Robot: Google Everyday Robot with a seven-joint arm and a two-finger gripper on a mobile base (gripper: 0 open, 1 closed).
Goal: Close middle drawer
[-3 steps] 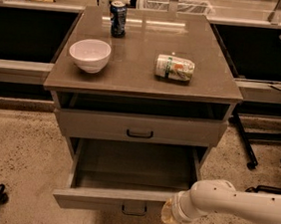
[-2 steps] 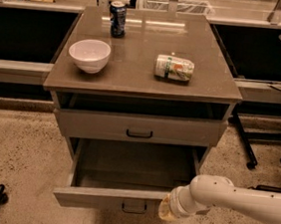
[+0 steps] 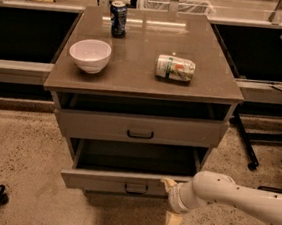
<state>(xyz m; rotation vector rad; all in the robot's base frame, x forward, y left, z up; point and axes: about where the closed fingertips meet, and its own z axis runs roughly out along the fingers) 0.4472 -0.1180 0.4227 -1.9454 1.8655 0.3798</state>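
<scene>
The middle drawer [image 3: 108, 181] sits in the lower centre of the frame, still pulled out from the table [image 3: 134, 78] but less than a second ago. Its front panel has moved back toward the cabinet, and much less of the plain grey tray shows behind it. The push is working, I judge. The closing is partly done, with a dark strip of open tray still to go before the front is flush.

The tool [image 3: 170, 203] is at the lower right of the drawer front, at the end of the white arm [image 3: 243, 195] that comes in from the right edge. Its two pale fingers are spread apart and grip nothing. The upper one lies against the right end of the panel and the lower one hangs below it. The contact is well off to the side of the dark pull [image 3: 135, 188], so the drawer may skew as it goes in.

The drawer above [image 3: 94, 124] also shows a dark gap under the tabletop.

On top stand a white bowl [image 3: 90, 55] and an upright dark blue can [image 3: 118, 18]. A pale can [image 3: 175, 68] lies on its side, with green and reddish marks on its label. No writing on either can is legible.
</scene>
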